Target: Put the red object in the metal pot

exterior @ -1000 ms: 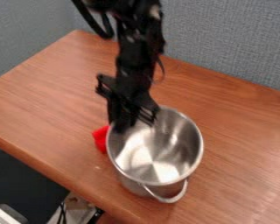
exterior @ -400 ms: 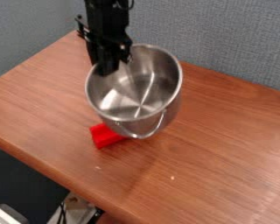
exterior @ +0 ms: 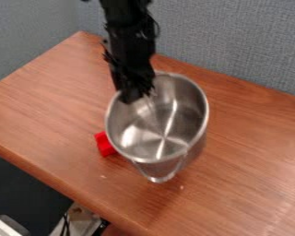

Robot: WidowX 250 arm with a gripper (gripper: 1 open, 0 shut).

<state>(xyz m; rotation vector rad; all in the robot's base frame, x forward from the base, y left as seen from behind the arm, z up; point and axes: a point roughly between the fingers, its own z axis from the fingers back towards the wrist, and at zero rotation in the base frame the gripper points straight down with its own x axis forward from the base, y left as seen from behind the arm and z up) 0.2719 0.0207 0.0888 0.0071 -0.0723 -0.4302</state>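
Red object (exterior: 104,144): nearer the camera than the gripper (exterior: 136,91) and a bit to its image-left, near it but not touching. Lies on the wood table (exterior: 45,101), outside the metal pot (exterior: 175,115); only one end shows, rest hidden behind the pot wall. Can't tell if red object and pot touch.

Pot: right at the gripper, spreading from the fingertips toward the camera and to image-right. Tilted, mouth facing the camera, shiny interior visible. One side handle (exterior: 164,177) at the camera-side end, well apart from the gripper. Can't tell if the pot base touches the table.

Gripper: points down, nearly closed, clenched on the pot rim at the side away from the camera. Fingertips dark and blurry, exact contact spot unclear. Grasping pot, not red object.
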